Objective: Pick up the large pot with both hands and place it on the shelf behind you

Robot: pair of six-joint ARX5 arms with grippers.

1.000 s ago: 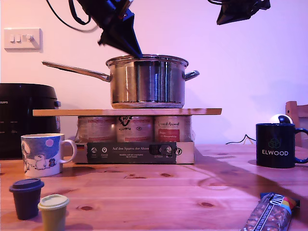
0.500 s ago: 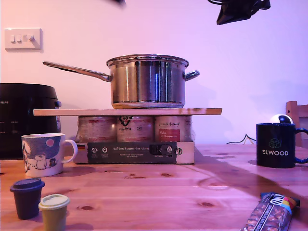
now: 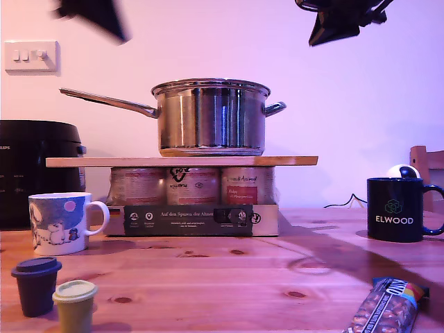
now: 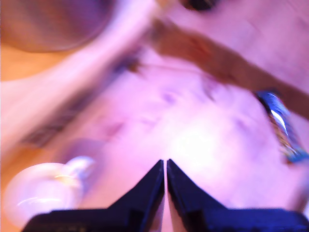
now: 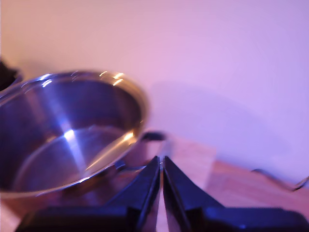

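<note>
The large pot [image 3: 211,118], shiny steel, stands on the shelf [image 3: 83,161], a pale board laid over cans. Its long handle points to the exterior view's left and its loop handle [image 3: 275,107] to the right. My first gripper [image 3: 121,36] is a blurred black shape high at that view's upper left, clear of the pot. In its wrist view the first gripper [image 4: 165,162] is shut on nothing over a smeared tabletop. My second gripper [image 3: 313,41] hangs above the loop handle side. Seen from its wrist, the second gripper [image 5: 161,157] is shut and empty, with the pot [image 5: 63,135] just beyond its tips.
Cans [image 3: 191,186] in a carton hold up the board. A black cooker [image 3: 35,166] and a white mug [image 3: 59,222] stand at the exterior view's left, a dark mug [image 3: 395,208] at its right. Two small lidded cups [image 3: 36,284] and a snack bar [image 3: 388,309] lie near the front.
My first gripper lifted away from the pot's rim, left the picture upward, and now shows blurred further to the exterior view's left. The second gripper and the pot have barely moved.
</note>
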